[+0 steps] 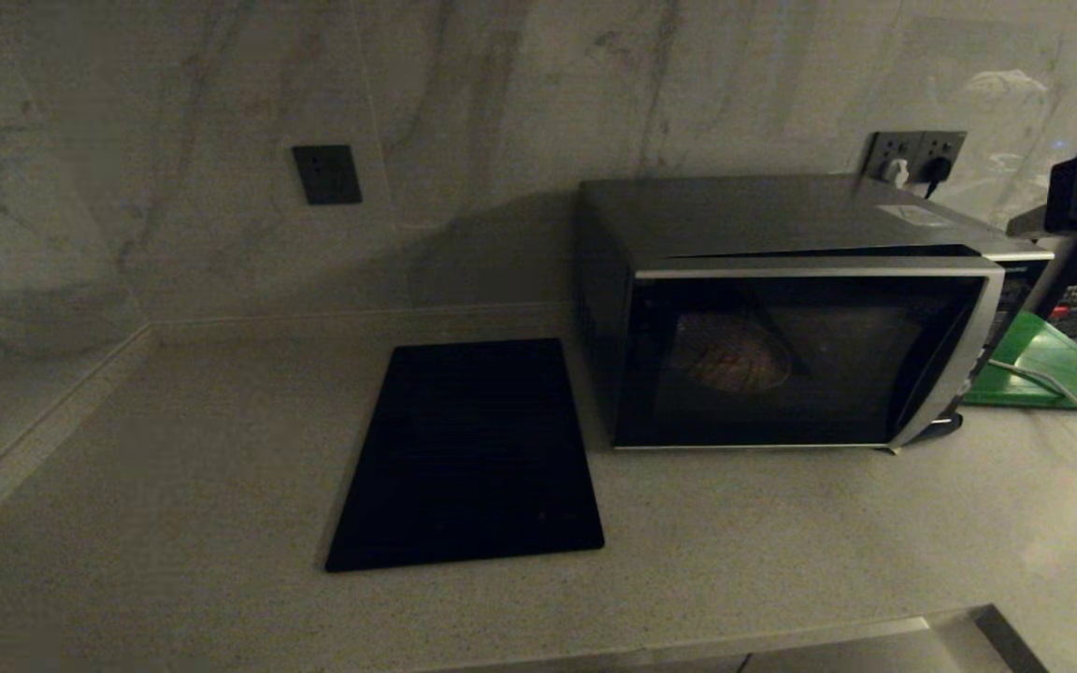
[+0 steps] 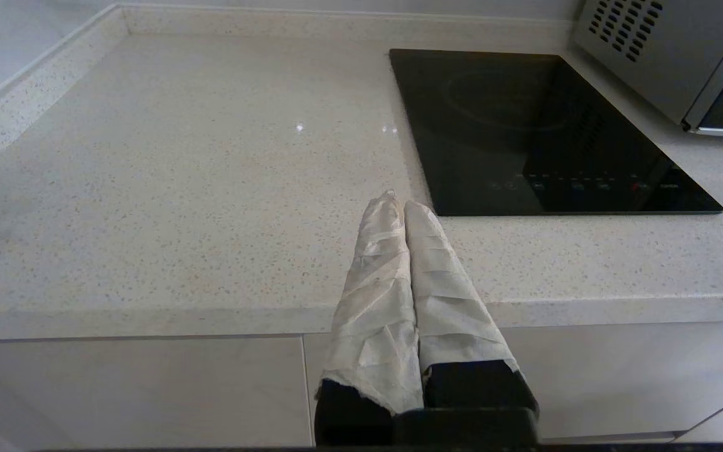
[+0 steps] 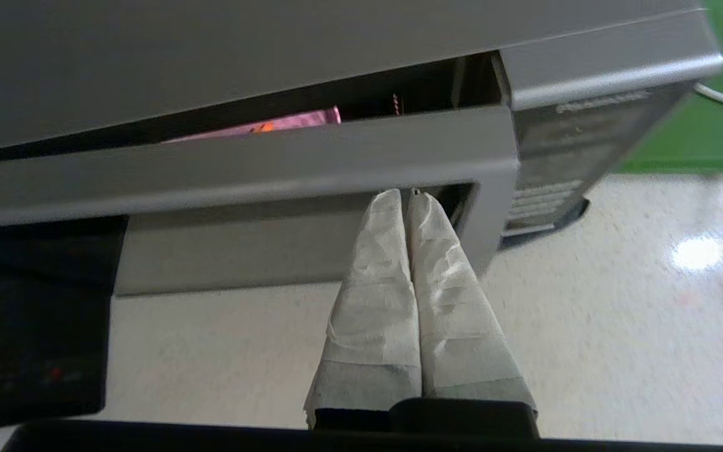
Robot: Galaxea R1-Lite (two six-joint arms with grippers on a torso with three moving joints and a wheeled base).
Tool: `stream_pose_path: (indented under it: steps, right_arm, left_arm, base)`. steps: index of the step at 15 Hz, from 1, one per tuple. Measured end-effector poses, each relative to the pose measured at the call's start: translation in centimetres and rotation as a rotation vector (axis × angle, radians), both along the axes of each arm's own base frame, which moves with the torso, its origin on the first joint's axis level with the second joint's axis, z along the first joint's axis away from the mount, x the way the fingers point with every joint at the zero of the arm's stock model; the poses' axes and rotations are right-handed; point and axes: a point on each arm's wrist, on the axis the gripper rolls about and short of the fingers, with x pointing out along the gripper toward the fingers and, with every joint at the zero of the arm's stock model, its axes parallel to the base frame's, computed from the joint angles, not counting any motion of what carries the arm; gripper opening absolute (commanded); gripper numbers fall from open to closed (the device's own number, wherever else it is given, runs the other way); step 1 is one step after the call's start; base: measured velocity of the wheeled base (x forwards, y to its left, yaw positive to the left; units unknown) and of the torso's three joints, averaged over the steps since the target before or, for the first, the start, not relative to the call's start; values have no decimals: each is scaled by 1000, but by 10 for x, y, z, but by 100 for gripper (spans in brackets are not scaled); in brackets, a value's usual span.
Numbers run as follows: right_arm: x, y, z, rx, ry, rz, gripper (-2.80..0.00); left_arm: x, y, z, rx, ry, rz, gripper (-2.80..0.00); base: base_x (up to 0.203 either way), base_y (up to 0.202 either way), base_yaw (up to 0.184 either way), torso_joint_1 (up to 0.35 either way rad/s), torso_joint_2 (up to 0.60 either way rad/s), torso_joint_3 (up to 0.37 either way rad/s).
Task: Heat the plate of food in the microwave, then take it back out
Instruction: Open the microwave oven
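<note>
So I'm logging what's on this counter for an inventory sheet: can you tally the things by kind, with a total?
Microwave: 1
Plate of food, inside the microwave, seen through the door gap: 1
Flat black slab: 1
Green board: 1
Total: 4

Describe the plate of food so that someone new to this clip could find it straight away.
Start at the microwave standing on the pale countertop, right of the black slab. The plate of food sits inside, dimly visible through the dark glass door, which stands slightly ajar. It is the only round thing there, pink-lavender with an orange bit.
</note>
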Motion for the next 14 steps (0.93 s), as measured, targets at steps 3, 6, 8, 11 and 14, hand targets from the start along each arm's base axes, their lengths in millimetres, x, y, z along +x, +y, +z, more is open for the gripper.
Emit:
stream_pose_path:
  steps: [3,6,8,11,14]
  right_arm:
    - [15,-1,-7,-13,-16,-2,-280]
    - [28,-1,-15,-28,-29,-3,-280]
    - [37,-3,-20,-52,-46,-21,-280]
    - [48,-5,-29,-74,-59,-36,-280]
    - [57,-7,-37,-91,-47,-55,-280]
  left_arm:
    - [0,0,0,0,0,0,-280]
    - [0,0,0,0,0,0,-280]
    - [0,0,0,0,0,0,-280]
    - [0,0,0,0,0,0,-280]
    - [0,0,0,0,0,0,-280]
  base:
    - [0,0,0,0,0,0]
    - [0,0,0,0,0,0]
    - [0,0,0,0,0,0]
    - [0,0,0,0,0,0]
    - [0,0,0,0,0,0]
